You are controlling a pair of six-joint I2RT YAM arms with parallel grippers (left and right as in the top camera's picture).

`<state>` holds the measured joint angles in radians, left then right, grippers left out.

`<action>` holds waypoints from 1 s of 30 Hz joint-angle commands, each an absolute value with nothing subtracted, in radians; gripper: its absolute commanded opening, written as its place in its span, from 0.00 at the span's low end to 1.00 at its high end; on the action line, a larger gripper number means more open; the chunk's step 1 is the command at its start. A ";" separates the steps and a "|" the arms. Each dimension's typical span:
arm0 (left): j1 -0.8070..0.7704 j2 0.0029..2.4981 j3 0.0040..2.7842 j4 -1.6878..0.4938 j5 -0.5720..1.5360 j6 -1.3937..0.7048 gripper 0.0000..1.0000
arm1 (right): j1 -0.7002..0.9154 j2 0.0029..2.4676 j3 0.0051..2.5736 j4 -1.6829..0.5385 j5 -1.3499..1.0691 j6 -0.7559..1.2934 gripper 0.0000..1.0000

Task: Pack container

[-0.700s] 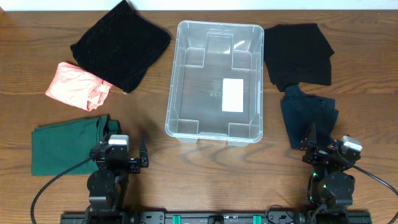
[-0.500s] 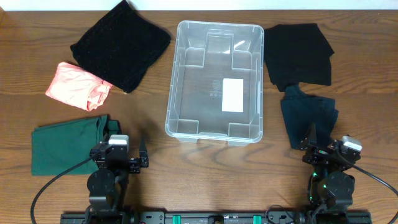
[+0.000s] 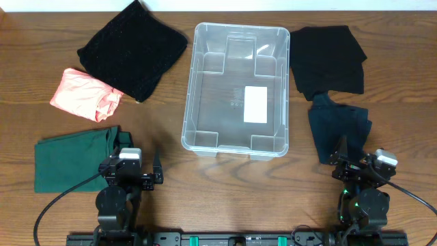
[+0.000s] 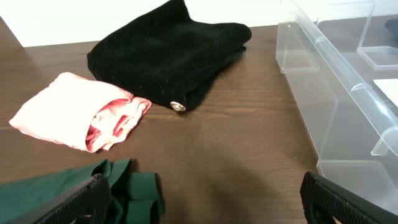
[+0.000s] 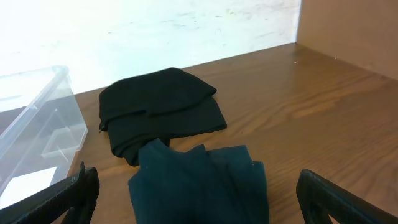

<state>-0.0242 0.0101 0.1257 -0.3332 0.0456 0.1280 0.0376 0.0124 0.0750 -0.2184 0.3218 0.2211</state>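
Both pincers open, nothing gripped; container sits mid-counter.
Left pincer (image 4: pixel 204 180) is at the near edge with jaws spread wide, a folded green cloth (image 3: pixel 72 157) just to its left. Beyond that I see a pink cloth (image 3: pixel 85 94), then a black knit cloth (image 3: pixel 133 48) at the far edge. The clear container (image 3: pixel 218 96) stands upright at the centre of the counter (image 3: pixel 171 171), white label on its floor. To its right are a black garment (image 3: pixel 326 58) and a navy garment (image 3: pixel 338 126), touching. Right pincer (image 5: pixel 198 174) is spread wide at the navy garment's near edge.
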 commanded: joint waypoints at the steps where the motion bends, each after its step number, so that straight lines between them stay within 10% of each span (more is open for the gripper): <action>1: -0.023 0.005 0.102 -0.334 0.035 0.119 0.98 | 0.033 0.009 0.071 -0.217 0.321 0.231 0.99; 30: -0.023 0.059 0.255 -0.163 0.075 -0.094 0.98 | 0.033 0.009 0.071 -0.217 0.321 0.231 0.99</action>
<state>-0.0242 0.0216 0.1661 -0.1745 0.0666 0.0002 0.0376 0.0124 0.0750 -0.2184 0.3218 0.2211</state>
